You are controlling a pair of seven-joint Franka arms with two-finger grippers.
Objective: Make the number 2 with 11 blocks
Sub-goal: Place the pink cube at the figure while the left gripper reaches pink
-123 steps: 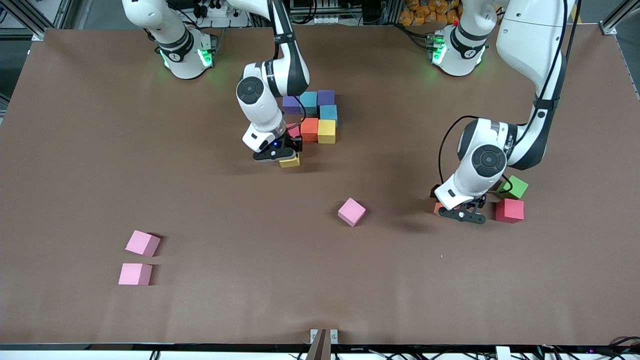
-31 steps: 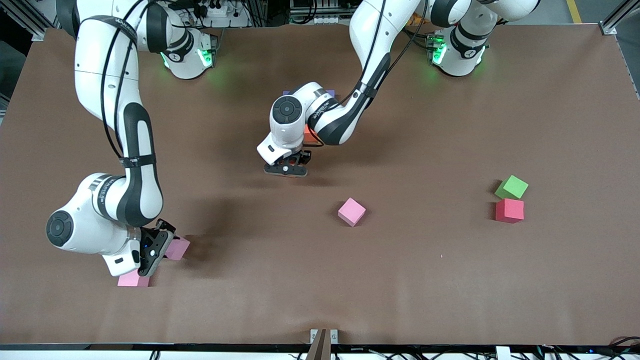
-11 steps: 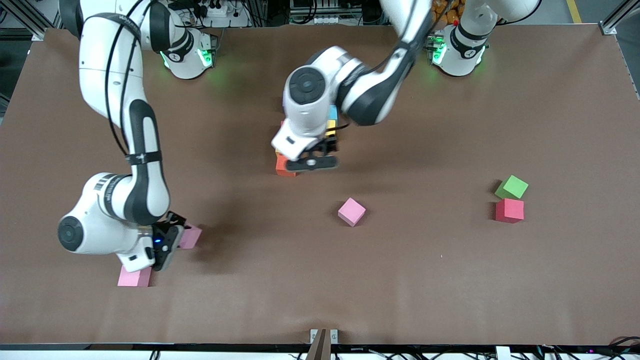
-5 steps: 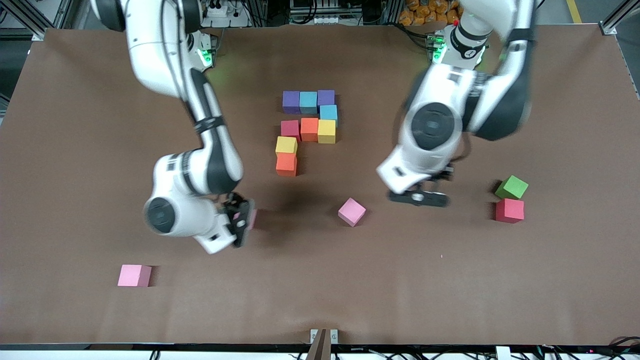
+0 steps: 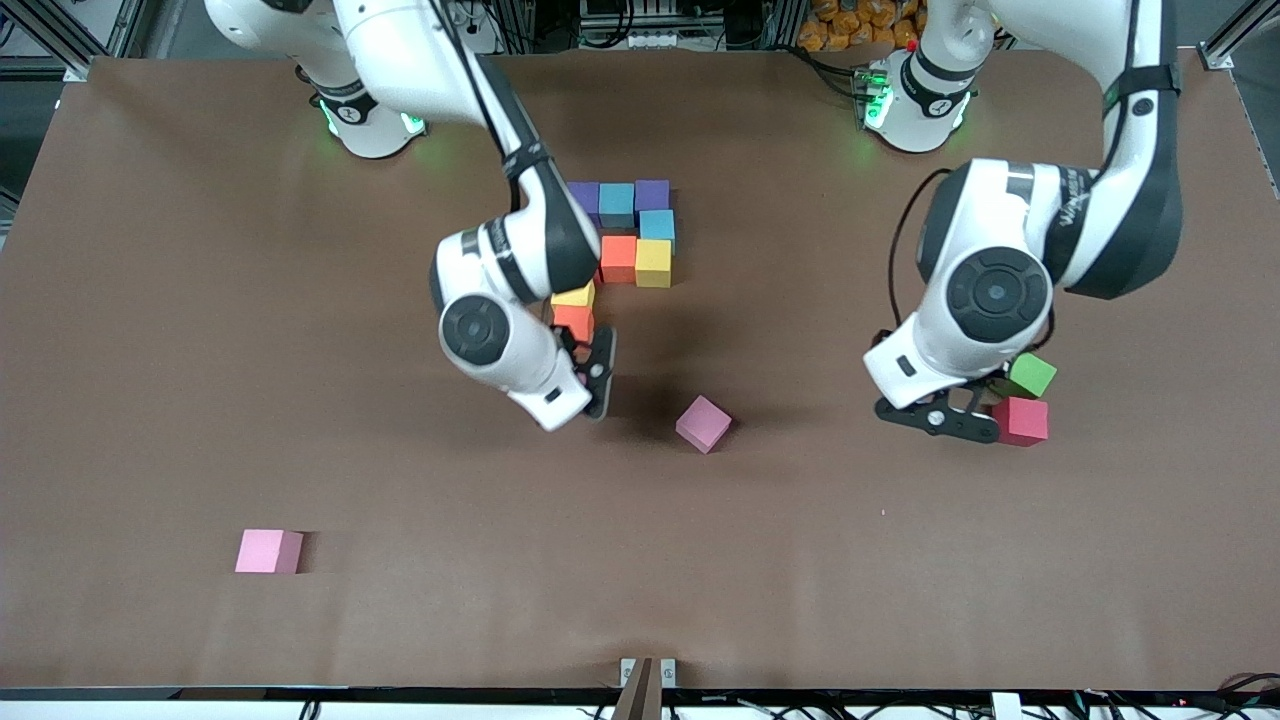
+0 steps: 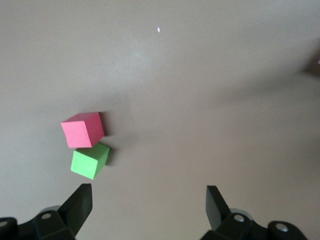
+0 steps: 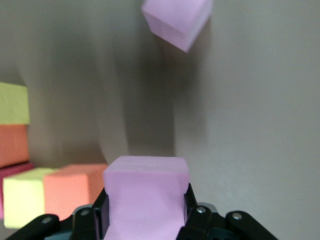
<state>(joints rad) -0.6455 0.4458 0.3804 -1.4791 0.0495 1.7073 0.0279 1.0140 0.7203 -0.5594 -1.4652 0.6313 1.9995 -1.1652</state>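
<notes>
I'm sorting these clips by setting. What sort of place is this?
Most likely a robotics lab. Two arms are mounted at a brown table; coloured foam blocks sit on it in a partly built shape; cables and metal framing line the table's edge by the arm bases.

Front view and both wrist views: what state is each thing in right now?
Left tool: open, empty, over bare table beside the green cube and red cube.
Right tool: shut on a pink cube, over the table beside the partial 2's orange cube.
Partial 2: cubes touching, bottom row unfinished.
Tilted pink cube: loose.
Corner pink cube: loose.
</notes>
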